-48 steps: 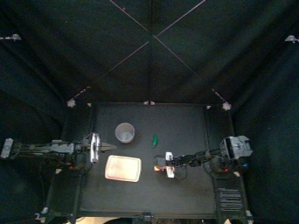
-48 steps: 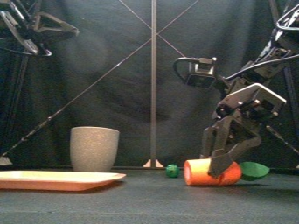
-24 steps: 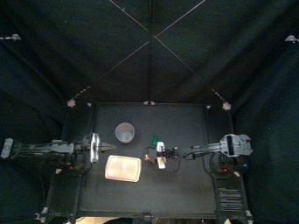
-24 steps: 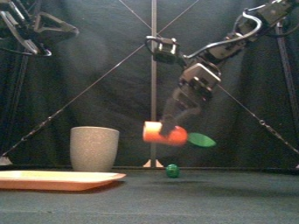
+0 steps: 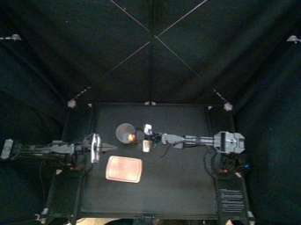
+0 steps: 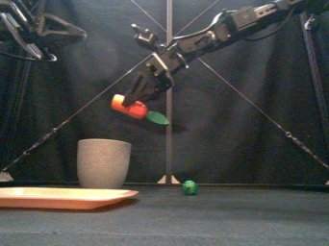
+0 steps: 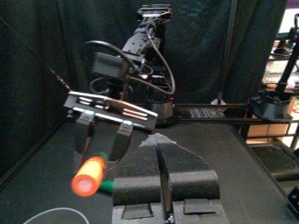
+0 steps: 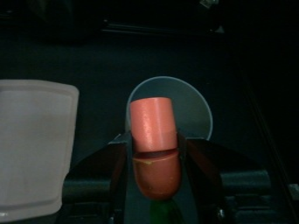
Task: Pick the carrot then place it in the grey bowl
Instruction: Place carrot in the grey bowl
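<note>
This is a robotics lab test booth: black curtains (image 5: 150, 44) close in a small black table (image 5: 177, 189), with a left arm (image 5: 47, 149) and a right arm (image 5: 194, 141) mounted at its sides. The objects are staged props: a toy carrot (image 6: 131, 107), a grey cup (image 6: 104, 162) and a pink tray (image 6: 64, 198).
</note>
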You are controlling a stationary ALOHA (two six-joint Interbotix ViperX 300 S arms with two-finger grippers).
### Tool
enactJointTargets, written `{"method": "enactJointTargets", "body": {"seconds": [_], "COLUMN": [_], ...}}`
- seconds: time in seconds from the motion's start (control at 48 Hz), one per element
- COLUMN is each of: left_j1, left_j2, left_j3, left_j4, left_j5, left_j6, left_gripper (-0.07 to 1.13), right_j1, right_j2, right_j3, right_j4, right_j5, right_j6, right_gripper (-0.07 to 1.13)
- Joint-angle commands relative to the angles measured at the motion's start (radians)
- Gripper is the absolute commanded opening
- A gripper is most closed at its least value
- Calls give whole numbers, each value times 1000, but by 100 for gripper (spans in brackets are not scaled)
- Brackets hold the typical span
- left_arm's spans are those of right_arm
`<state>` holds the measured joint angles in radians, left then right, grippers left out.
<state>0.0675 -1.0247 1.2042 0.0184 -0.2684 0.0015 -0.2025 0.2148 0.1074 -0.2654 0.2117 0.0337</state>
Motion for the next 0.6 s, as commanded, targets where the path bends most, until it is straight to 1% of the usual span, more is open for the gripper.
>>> {"method": "enactJointTargets", "body": {"seconds": [0.021, 0.229, 0.312, 0.438, 0.604], "left_j1": [5, 5, 5, 5, 5], "left_j2": [0, 0, 0, -2, -2], "left_j3": [-18, -15, -15, -17, -14], "left_j4": [3, 2, 2, 3, 2], "left_j5": [-5, -5, -5, -5, -5], "left_j6": [2, 2, 2, 2, 2], "left_gripper": [-1, -1, -1, -1, -1], "right_j1": [-15, -35, -35, -41, -46], "right_j2": [48, 161, 178, 193, 196], "right_j3": [-123, -273, -307, -336, -331], "right_j4": [-3, 12, 44, 67, 72], "right_j5": [8, 69, 80, 84, 101], "right_j6": [-5, -3, -3, -3, -2], "right_gripper": [22, 23, 28, 46, 78]}}
